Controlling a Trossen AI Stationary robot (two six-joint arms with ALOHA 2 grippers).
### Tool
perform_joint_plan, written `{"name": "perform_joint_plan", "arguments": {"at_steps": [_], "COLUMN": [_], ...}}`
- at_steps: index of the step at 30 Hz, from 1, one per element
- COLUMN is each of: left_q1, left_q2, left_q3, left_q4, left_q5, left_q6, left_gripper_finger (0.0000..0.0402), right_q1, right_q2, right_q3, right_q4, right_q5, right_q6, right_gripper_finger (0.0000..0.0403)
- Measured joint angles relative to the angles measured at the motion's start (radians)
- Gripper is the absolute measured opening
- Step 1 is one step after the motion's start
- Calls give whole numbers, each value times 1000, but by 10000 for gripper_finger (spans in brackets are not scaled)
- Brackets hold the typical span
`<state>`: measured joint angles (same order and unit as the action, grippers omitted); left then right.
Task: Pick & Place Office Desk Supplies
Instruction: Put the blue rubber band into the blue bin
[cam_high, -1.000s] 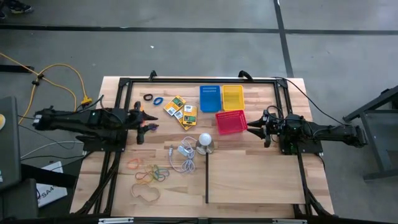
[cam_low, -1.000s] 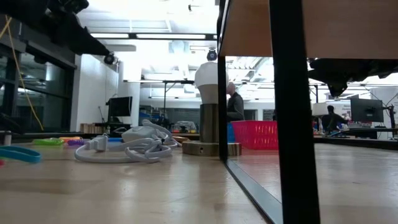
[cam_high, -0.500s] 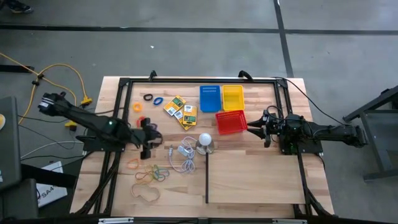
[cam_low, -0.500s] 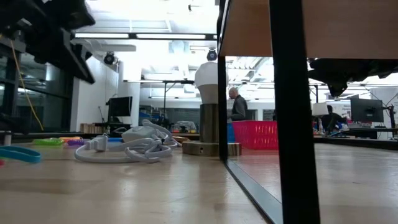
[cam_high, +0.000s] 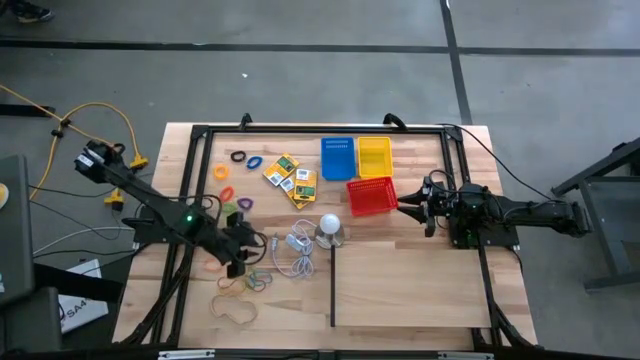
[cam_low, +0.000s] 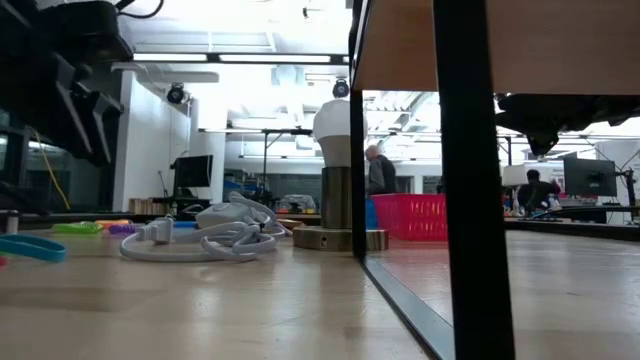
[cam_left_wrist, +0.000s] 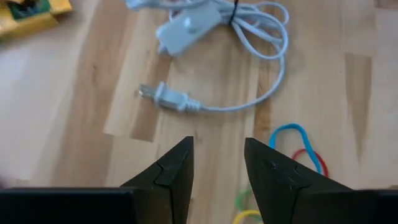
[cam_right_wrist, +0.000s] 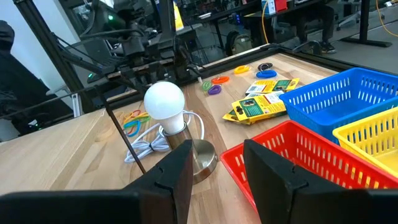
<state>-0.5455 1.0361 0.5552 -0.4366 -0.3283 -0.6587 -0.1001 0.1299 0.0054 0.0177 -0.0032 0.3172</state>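
Observation:
My left gripper (cam_high: 240, 262) (cam_left_wrist: 217, 152) hangs open over the table, pointing down between the white cord's plug (cam_left_wrist: 168, 97) and the coloured rubber bands (cam_high: 248, 281) (cam_left_wrist: 297, 142), touching nothing. A tan rubber band (cam_high: 234, 311) lies flat nearer the near edge. Little rings (cam_high: 232, 192) and the yellow-and-green packets (cam_high: 291, 178) (cam_right_wrist: 262, 103) lie flat toward the far edge. My right gripper (cam_high: 412, 207) (cam_right_wrist: 214, 158) waits open beside the red basket (cam_high: 371, 196), empty.
Blue basket (cam_high: 338, 157) and yellow basket (cam_high: 375, 155) stand at the far side behind the red one. The white bulb on its silvery base (cam_high: 330, 229) (cam_right_wrist: 165, 101) and the coiled cord (cam_high: 296, 250) sit mid-table. A black frame post (cam_low: 470, 180) stands close in the low view.
My left gripper has swung from beside the rings toward the table's near edge and tipped downward, ending over the spot between the cord and the rubber bands. The pink, green and purple rings it covered now show. The right arm has kept still.

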Motion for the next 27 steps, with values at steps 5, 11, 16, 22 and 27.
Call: {"name": "perform_joint_plan", "arguments": {"at_steps": [5, 11, 16, 22, 27], "left_q1": [-35, -69, -99, -144, -177], "left_q2": [42, 97, 127, 178, 225], "left_q3": [0, 0, 0, 0, 0], "left_q4": [14, 85, 98, 120, 185], "left_q5": [-1, -4, -4, -3, -1], "left_q6": [-30, -26, -24, -73, -75], "left_gripper_finger": [138, 138, 138, 138, 138], "right_q1": [0, 0, 0, 0, 0], "right_q2": [0, 0, 0, 0, 0], "right_q3": [0, 0, 0, 0, 0], "right_q4": [0, 0, 0, 0, 0], "right_q5": [0, 0, 0, 0, 0], "right_q6": [0, 0, 0, 0, 0], "right_gripper_finger": [130, 130, 130, 130, 130]}}
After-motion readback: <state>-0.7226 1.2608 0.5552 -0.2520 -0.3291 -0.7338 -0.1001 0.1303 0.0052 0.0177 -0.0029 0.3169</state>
